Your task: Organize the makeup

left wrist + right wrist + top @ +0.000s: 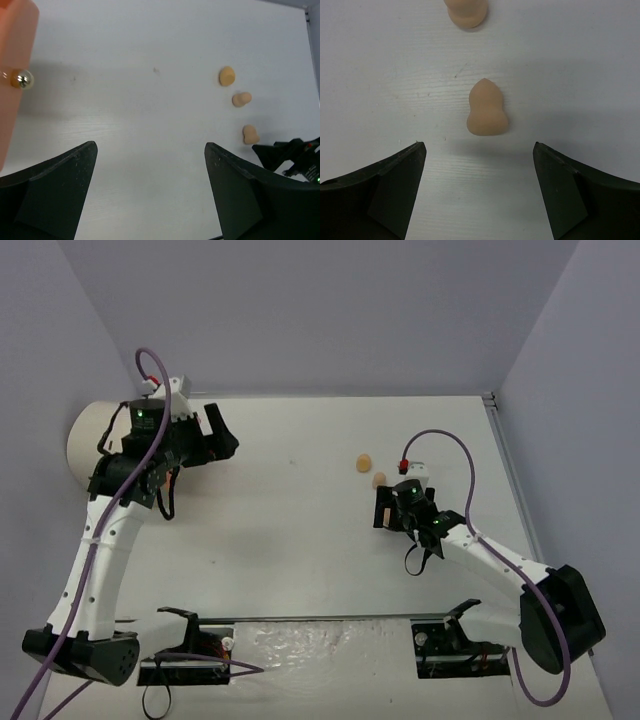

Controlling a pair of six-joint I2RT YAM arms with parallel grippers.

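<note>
Three peach egg-shaped sponges lie right of the table's middle. The top view shows two of them, the far sponge (364,462) and the middle sponge (379,480). The near sponge (487,110) lies just ahead of my right gripper (479,146), whose jaws stand open and empty with the sponge beyond their tips. The middle sponge (466,12) is further on. My left gripper (150,145) hangs open and empty above bare table at the left. From it I see all three sponges (241,99) far to the right.
A large cream cylinder (85,440) lies at the table's left edge behind my left arm. Its orange front (15,75) carries a small gold knob (22,78). The right gripper (384,512) covers most of the near sponge from above.
</note>
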